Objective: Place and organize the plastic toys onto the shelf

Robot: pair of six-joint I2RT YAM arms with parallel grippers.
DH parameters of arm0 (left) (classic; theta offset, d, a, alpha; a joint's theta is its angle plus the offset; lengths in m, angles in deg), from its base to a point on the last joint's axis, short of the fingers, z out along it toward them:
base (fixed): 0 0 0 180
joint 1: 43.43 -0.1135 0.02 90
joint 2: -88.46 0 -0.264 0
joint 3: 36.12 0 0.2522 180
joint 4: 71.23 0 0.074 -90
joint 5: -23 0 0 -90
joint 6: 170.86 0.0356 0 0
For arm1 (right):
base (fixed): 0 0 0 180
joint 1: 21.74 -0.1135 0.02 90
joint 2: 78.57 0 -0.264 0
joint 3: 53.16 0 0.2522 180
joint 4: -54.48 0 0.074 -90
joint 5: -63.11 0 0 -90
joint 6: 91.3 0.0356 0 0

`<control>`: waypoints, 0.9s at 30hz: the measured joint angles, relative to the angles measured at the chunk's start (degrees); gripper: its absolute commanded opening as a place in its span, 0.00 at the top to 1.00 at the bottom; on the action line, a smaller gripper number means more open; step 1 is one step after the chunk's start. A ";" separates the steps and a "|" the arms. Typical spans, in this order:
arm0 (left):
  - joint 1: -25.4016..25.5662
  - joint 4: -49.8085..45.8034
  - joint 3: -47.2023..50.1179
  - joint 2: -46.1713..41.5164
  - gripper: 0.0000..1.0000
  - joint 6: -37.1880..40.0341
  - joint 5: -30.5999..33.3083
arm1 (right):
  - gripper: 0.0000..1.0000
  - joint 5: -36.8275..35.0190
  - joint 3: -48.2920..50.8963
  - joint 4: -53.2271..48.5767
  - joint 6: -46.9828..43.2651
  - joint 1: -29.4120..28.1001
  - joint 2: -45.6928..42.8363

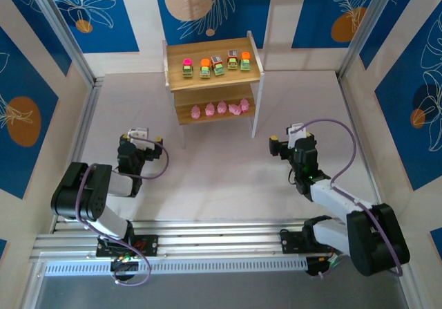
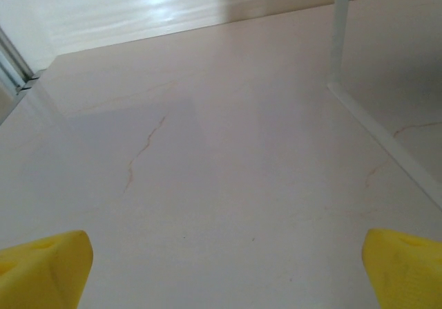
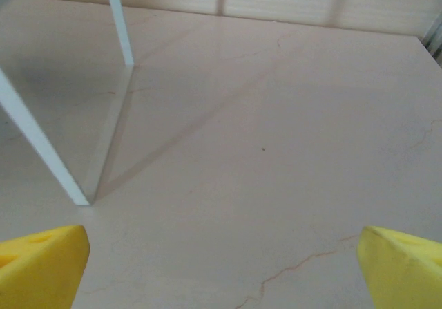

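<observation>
Apparently finished: the plastic toys (image 1: 217, 66) line both tiers of the shelf (image 1: 181, 50), left gripper (image 1: 141, 137) and right gripper (image 1: 286, 138) spread empty, nothing left to fetch

Toys (image 1: 215, 66) in rows on shelf (image 1: 177, 54)

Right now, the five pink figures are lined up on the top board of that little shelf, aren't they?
Not quite. The pink figures are lined up on the lower board of the shelf, not the top one, as the top external view shows. The top board carries the blocky green-yellow pieces.
</observation>
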 measured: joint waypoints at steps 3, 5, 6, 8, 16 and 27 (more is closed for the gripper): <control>-0.02 -1.49 -1.14 0.00 0.00 -0.48 -0.83 | 0.01 1.86 0.00 2.49 -0.20 1.53 4.15; -0.04 -2.21 -1.46 0.00 0.00 -0.83 -0.72 | 0.01 3.39 -0.02 4.31 -0.52 2.25 6.75; -0.04 -2.78 -1.64 0.00 0.00 -1.01 -0.68 | 0.01 4.20 -0.02 4.96 -0.68 2.54 7.93; -0.04 -3.32 -1.77 0.00 0.00 -1.29 -0.26 | 0.01 5.60 -0.02 6.12 -1.01 3.13 9.25; -0.15 -4.57 -1.92 0.00 0.00 -2.67 1.64 | 0.01 12.92 -0.02 13.94 0.09 8.85 12.81; -0.57 -5.84 -2.73 0.00 0.00 -3.63 3.85 | 0.01 18.38 -2.97 17.59 2.03 12.20 22.38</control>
